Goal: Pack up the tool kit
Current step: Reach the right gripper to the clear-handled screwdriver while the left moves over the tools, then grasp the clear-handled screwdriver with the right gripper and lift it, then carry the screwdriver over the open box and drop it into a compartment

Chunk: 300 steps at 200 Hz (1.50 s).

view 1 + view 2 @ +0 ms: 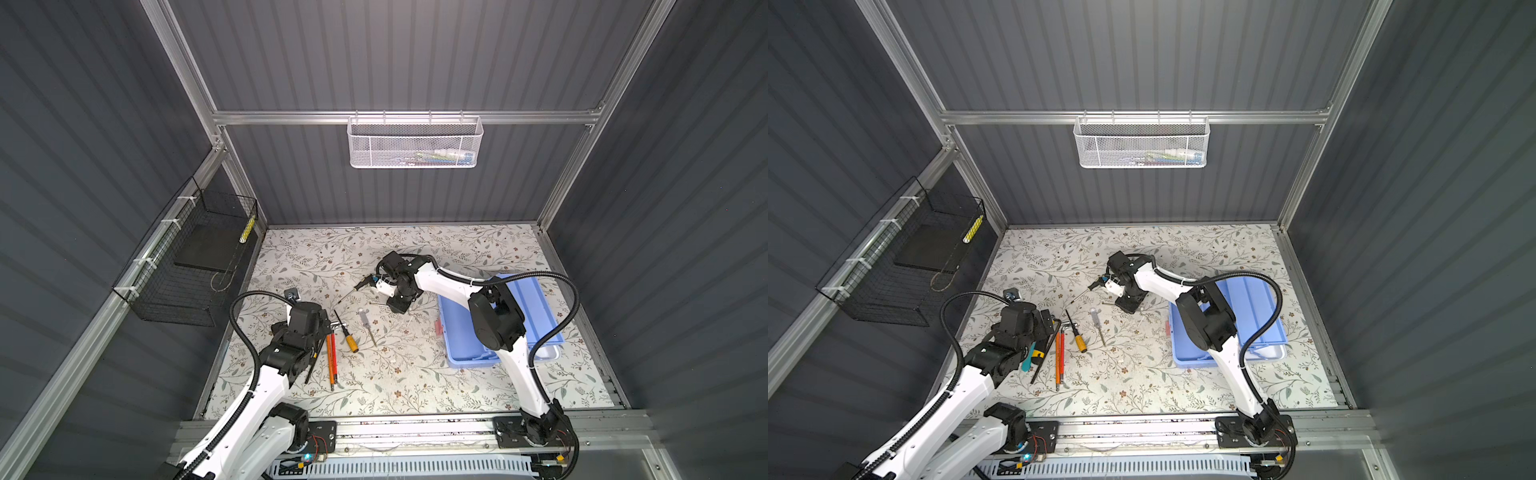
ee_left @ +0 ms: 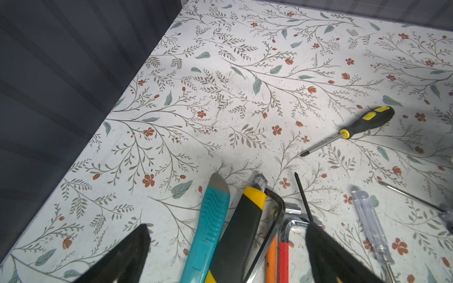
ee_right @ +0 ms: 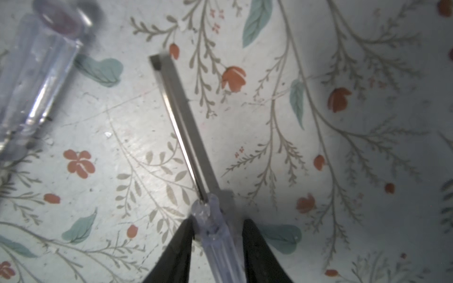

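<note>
Evidently the step in hand was the pick of a small clear screwdriver (image 3: 218, 245) from the middle of the tabletop (image 1: 415, 374). The right fingers (image 3: 176, 252) stood low on either side of its handle, one against it and the other a sliver off, so I could not tell whether they had clamped it. The left fingers (image 2: 127, 252) were spread wide and held nothing, hovering over the knives (image 2: 213, 220) and hex keys (image 2: 277, 203) at the left. The box (image 1: 457, 332) lay open at the right of the tabletop, partly hidden by the right arm (image 1: 496, 320). No tool showed in the part that could be seen, so packing looked barely begun. Next, I judged, the grip had to be firm on that slick, narrow handle before any lift. Then the move called for a swing over the box wall, keeping the long shaft clear of the bigger clear screwdriver (image 3: 36, 73) lying near.
</note>
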Motion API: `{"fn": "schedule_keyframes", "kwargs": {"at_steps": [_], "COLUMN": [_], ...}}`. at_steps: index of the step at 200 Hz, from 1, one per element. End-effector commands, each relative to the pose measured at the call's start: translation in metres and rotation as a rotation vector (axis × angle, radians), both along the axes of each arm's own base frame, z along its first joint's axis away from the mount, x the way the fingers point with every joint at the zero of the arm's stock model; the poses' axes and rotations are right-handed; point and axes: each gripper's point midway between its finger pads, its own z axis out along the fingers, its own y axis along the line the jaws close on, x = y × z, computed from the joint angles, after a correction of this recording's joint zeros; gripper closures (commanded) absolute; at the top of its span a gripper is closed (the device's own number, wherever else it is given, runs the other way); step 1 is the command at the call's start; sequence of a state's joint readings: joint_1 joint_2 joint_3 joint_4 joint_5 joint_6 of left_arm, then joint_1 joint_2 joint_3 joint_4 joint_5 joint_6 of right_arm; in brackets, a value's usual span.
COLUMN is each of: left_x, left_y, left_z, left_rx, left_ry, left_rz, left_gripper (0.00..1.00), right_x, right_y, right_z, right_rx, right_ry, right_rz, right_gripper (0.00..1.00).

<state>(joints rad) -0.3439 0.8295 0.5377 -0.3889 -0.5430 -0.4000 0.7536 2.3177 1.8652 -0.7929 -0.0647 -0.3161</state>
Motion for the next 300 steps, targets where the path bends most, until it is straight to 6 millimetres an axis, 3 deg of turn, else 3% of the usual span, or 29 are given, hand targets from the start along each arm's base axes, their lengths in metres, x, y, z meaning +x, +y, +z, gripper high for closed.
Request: {"fn": "schedule_keyframes", "kwargs": {"at_steps": [1,12,53,59,89,117,175,185,211,257,277,300], "left_x": [0.000,0.001,0.002,0.001,0.000,0.002,0.005,0.005,0.006,0.008,0.009,0.010], "left_y": [0.005,0.004,0.004,0.005,0.006,0.005,0.003,0.003,0.003,0.002,0.001,0.000], "left_z": [0.007,0.007,0.006,0.007,0.008,0.006,0.003,0.003,0.002,0.001,0.000,-0.002], "left_rx": [-0.002,-0.001,0.000,0.001,-0.002,0.003,0.009,0.011,0.011,0.014,0.014,0.018], "left_ry": [-0.019,-0.015,-0.012,-0.014,-0.022,-0.011,0.010,0.014,0.017,0.025,0.031,0.043], "left_rz": [0.026,0.027,0.027,0.029,0.032,0.031,0.027,0.028,0.026,0.024,0.021,0.018], "left_gripper": [0.01,0.01,0.01,0.00,0.01,0.01,0.01,0.01,0.01,0.01,0.01,0.01], "right_x": [-0.025,-0.027,-0.026,-0.025,-0.023,-0.027,-0.049,-0.050,-0.053,-0.063,-0.070,-0.072], "right_y": [-0.030,-0.032,-0.041,-0.041,-0.053,-0.097,-0.230,-0.242,-0.251,-0.327,-0.340,-0.342], "right_z": [-0.033,-0.031,-0.019,-0.015,0.019,0.066,0.157,0.167,0.187,0.187,0.177,0.159], "right_rx": [-0.139,-0.140,-0.137,-0.130,-0.083,-0.052,-0.016,0.015,0.083,-0.125,-0.158,-0.153], "right_ry": [0.079,0.078,0.046,0.035,0.001,-0.016,-0.141,-0.162,-0.175,-0.263,-0.284,-0.271], "right_rz": [-0.076,-0.099,-0.199,-0.219,-0.315,-0.455,-0.829,-0.862,-0.885,-1.043,-1.074,-1.081], "right_gripper": [0.73,0.84,0.94,1.00,1.00,1.00,1.00,1.00,1.00,1.00,1.00,1.00]}}
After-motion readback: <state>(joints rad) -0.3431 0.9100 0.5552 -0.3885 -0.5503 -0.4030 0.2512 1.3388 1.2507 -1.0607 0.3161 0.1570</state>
